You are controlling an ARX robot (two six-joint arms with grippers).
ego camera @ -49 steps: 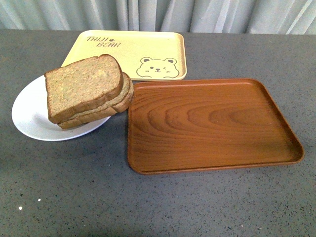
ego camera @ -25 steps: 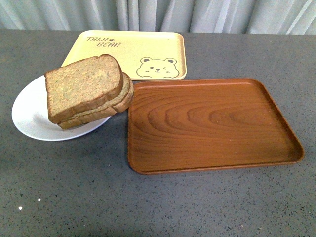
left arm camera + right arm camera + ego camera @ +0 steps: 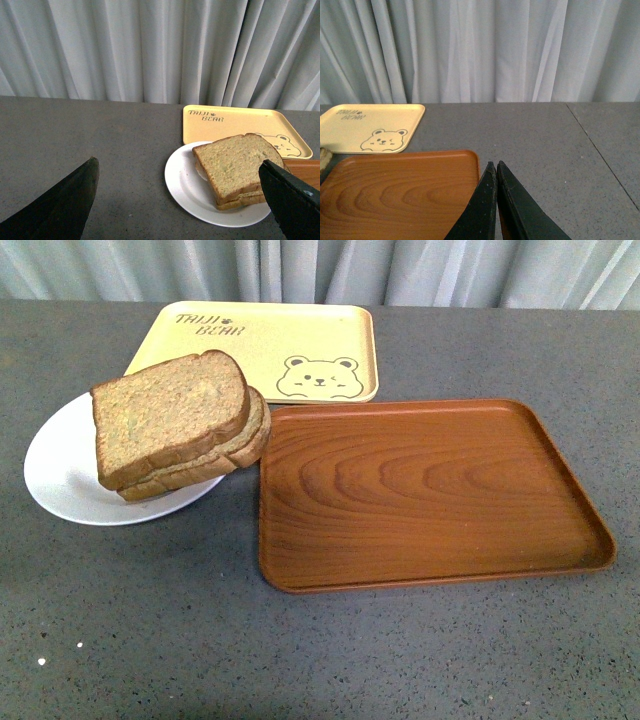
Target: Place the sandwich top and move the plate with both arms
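1. Front view: no arms showing. The sandwich top [image 3: 168,412] sits on the stack on the white plate [image 3: 60,475], right next to the wooden tray [image 3: 420,500], all on the table [image 3: 300,660].
2. Left wrist view: left fingers [image 3: 65,205] spread wide, gripping nothing. Plate and sandwich top lie ahead, nearer one fingertip.
3. Right wrist view: right fingers [image 3: 490,210] pressed together, empty, with the wooden tray just beside them.

sandwich top [image 3: 168,415]: coarse, porous, matt crumb
plate [image 3: 60,472]: smooth, faintly glossy white
wood-grain tray [image 3: 430,490]: smooth, satin sheen
yellow tray [image 3: 270,340]: smooth, matt, plastic-like
table [image 3: 300,650]: grey, speckled, matt
curtain [image 3: 150,50]: pale cloth
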